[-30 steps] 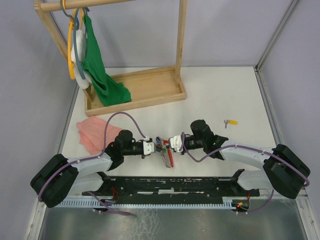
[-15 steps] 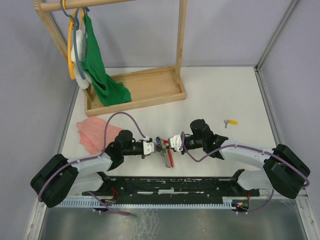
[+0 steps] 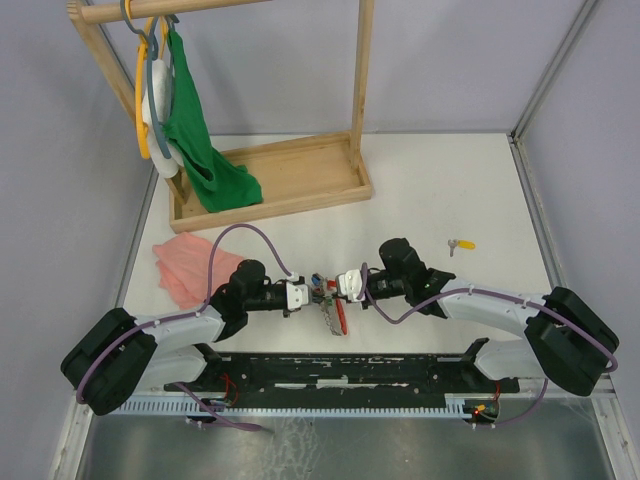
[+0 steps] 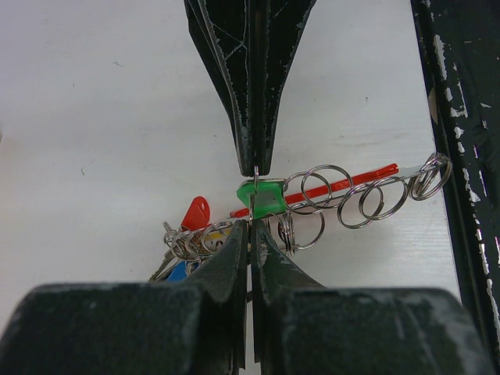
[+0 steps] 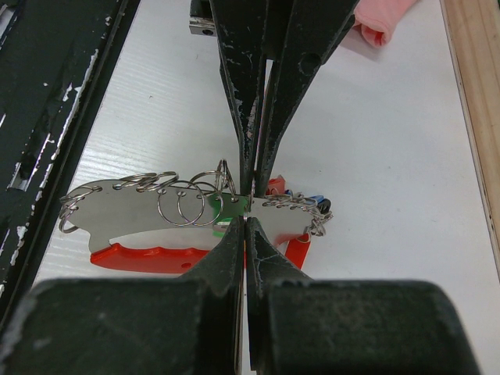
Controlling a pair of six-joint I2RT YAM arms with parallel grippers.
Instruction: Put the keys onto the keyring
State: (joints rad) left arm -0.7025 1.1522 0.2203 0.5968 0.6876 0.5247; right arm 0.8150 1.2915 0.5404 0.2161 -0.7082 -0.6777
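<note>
1. Jaws of both arms are seen tip to tip low over the near middle of the worktop [image 3: 450, 190], with the left arm [image 3: 190, 328] reaching in from the left and the right arm [image 3: 480, 303] from the right.
2. The left jaws are pressed together, and the thin wire of the keyring [image 4: 256, 170], seen edge-on, is pinched at their tips.
3. The right jaws are closed tight on the same keyring from the opposite side, so the ring is held upright between the two tips.
4. The green-tagged key [image 4: 262, 197] is found just beside that ring, between the two sets of tips. Whether it is threaded on cannot be told.
5. The yellow-tagged key [image 3: 461, 244] is seen lying flat on the worktop, well apart to the right of the jaws.
6. A bunch [image 3: 333, 308] is spread on the worktop beneath the jaws. It is made up of a red-tagged key [image 4: 195, 212], a blue tag [image 4: 178, 271], a chain of linked rings [image 4: 351, 201] and a red-handled metal tool [image 5: 133, 254].
7. A pink cloth [image 3: 188, 266] is laid at the left of the worktop, near the left arm.
8. A wooden rack [image 3: 270, 180] is stood at the far left, with a green garment [image 3: 198, 140] hung from its rail.
</note>
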